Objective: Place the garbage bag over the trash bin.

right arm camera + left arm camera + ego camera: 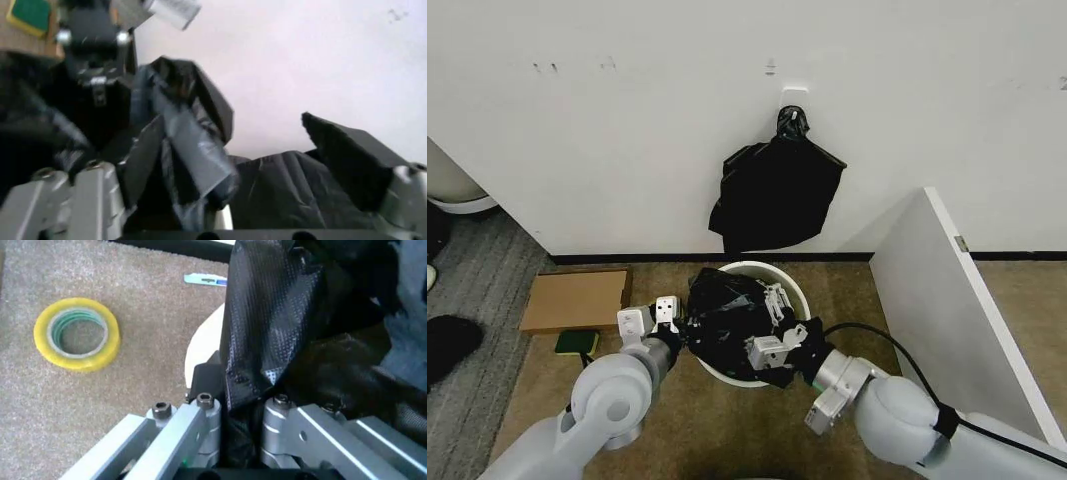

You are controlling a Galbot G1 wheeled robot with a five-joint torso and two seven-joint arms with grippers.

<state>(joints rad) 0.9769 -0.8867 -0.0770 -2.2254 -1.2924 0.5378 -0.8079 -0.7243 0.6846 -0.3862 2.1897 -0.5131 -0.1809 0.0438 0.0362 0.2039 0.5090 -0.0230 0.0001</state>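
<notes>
- Over the trash bin (799, 290), a round white plastic bucket with a rolled rim, the garbage bag (727, 320) sits bunched in glossy, crinkled black folds that fill most of the opening and spill past the near edge.
- On the bag's left side, my left gripper (675, 326) has its fingers (213, 370) closed on a fold of the thin film; from my left wrist the plastic shows a fine dimpled texture and runs down between the two metal finger links.
- On the near right side of the bin, my right gripper (779, 347) is at the rim with black plastic draped across it; from my right wrist a sheet of bag lies between the silver fingers (93, 195), which look well apart, one at each side of the picture, so I read them as spread with the film loose between them.
- Just beside the bin's curved white wall, on the rough brown carpet (80, 405), lies a yellow tape roll (77, 333), flat and ring-shaped.
- Farther left on the floor, a flat cardboard piece (575, 299) lies with a small green pad (576, 343) at its near corner.
- Behind the bin, a black plastic bundle (776, 196) with a knotted top hangs on the white wall (627, 120).
- To the right, a white board (947, 310) stands tilted beside the bin.
</notes>
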